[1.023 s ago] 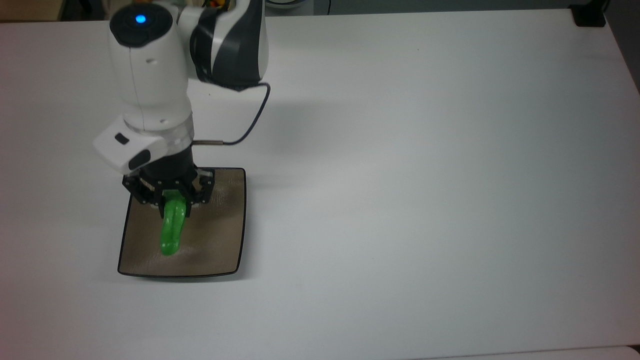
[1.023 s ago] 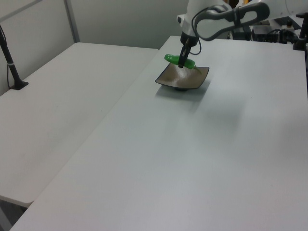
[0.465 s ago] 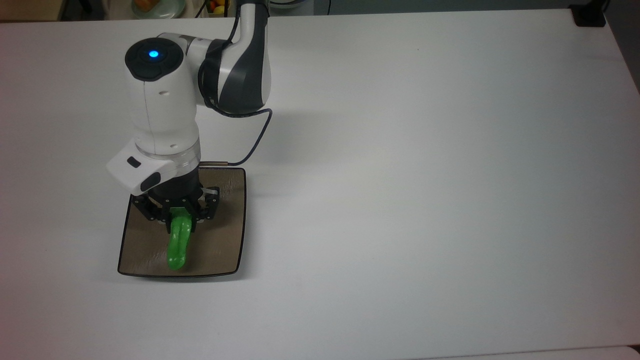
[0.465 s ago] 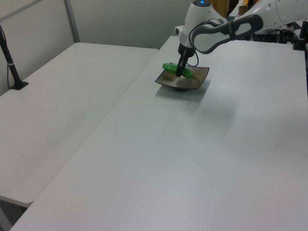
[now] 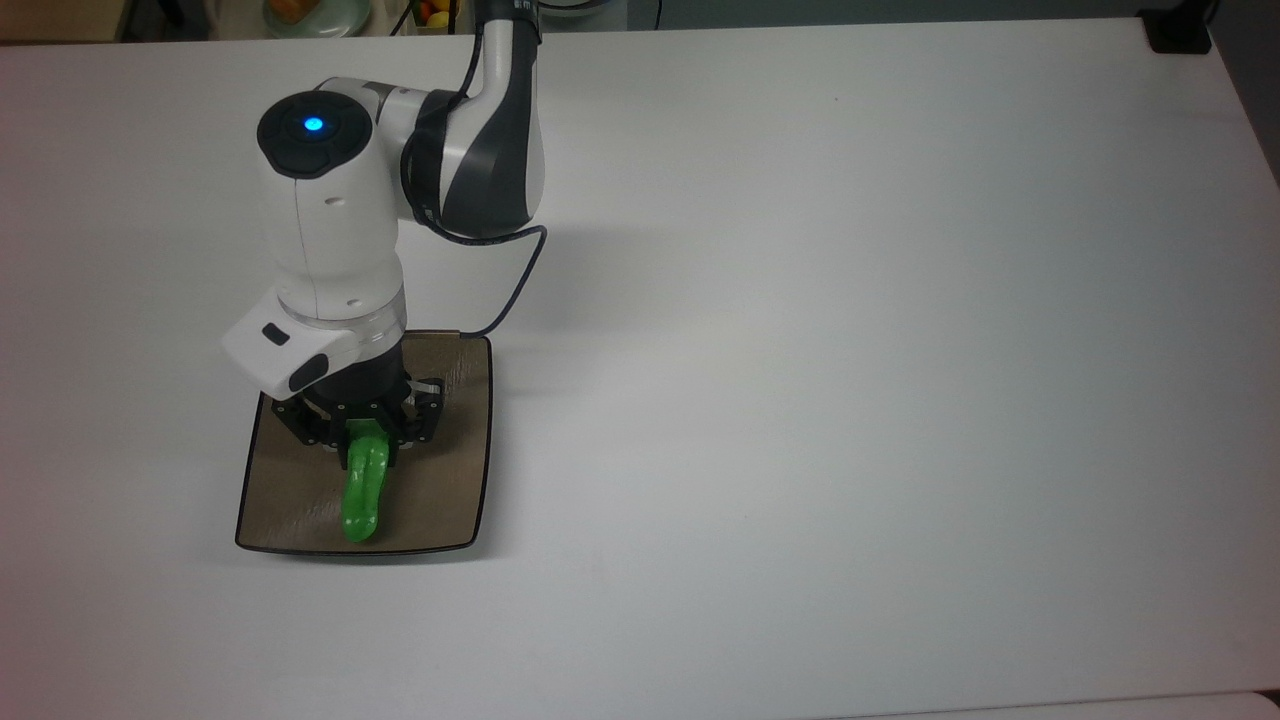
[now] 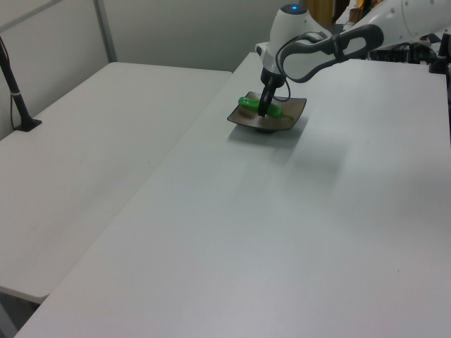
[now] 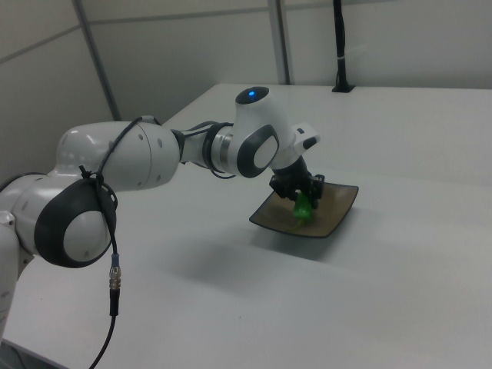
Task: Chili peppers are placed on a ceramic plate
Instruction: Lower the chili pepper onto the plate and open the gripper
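Since a second ago, when the pepper (image 5: 362,493) hung curved and lifted above the plate (image 5: 455,500), the gripper (image 5: 366,447) has come down and shifted toward the top view's bottom edge, and the pepper now lies lower and straighter over the plate's surface. Over the last half second the change is small: the arm (image 5: 330,225) sits a touch further toward the top view's bottom, and the pepper tip reaches close to the plate's near rim. In the left view the pepper (image 6: 249,104) has sunk from above the plate's far edge to just over the plate (image 6: 289,118) itself.

The fingers are clenched on the pepper's middle, with its stem end sticking out on the other side; whether the pepper already touches the plate cannot be told.

The pepper is glossy, bright green and wrinkled, longish, with a rounded free end pointing toward the top view's bottom. In the right view the pepper (image 7: 303,208) hangs under the gripper (image 7: 297,194) above the middle of the plate (image 7: 341,201).

The plate is square, tan-brown and shiny, with a thin dark rim and rounded corners. It rests on the white table (image 5: 850,350), toward the top view's lower left.
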Available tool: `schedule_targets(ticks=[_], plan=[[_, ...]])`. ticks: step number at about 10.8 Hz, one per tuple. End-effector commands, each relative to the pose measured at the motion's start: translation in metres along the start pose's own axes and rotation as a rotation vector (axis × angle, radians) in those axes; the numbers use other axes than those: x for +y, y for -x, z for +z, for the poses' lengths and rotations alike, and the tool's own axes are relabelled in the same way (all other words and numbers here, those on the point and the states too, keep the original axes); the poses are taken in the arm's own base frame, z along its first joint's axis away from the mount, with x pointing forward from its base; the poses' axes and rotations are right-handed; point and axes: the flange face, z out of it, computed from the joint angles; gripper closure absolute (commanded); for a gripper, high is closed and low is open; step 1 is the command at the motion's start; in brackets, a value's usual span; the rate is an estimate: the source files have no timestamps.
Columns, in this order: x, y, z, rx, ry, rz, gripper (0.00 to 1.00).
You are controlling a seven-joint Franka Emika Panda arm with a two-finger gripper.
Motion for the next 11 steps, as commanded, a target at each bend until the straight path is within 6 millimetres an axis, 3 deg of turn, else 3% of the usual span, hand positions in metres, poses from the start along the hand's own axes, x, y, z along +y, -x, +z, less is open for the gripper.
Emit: schedule_targets(ticks=[1,4,6,8,9,11], plan=[[-0.0010,-0.0028,0.0037,0.018,0.000,-0.009,0.91],[-0.0043,0.0002,0.0091,0.007,-0.005,-0.012,0.89],[-0.0050,0.0026,0.0123,0.000,-0.007,-0.011,0.78],[-0.0028,0.0036,0.0130,0.000,-0.008,-0.006,0.22],[-0.0045,0.0014,0.0111,0.019,-0.001,-0.012,0.00],[-0.0057,0.0009,0.0070,0.042,0.009,-0.021,0.00]])
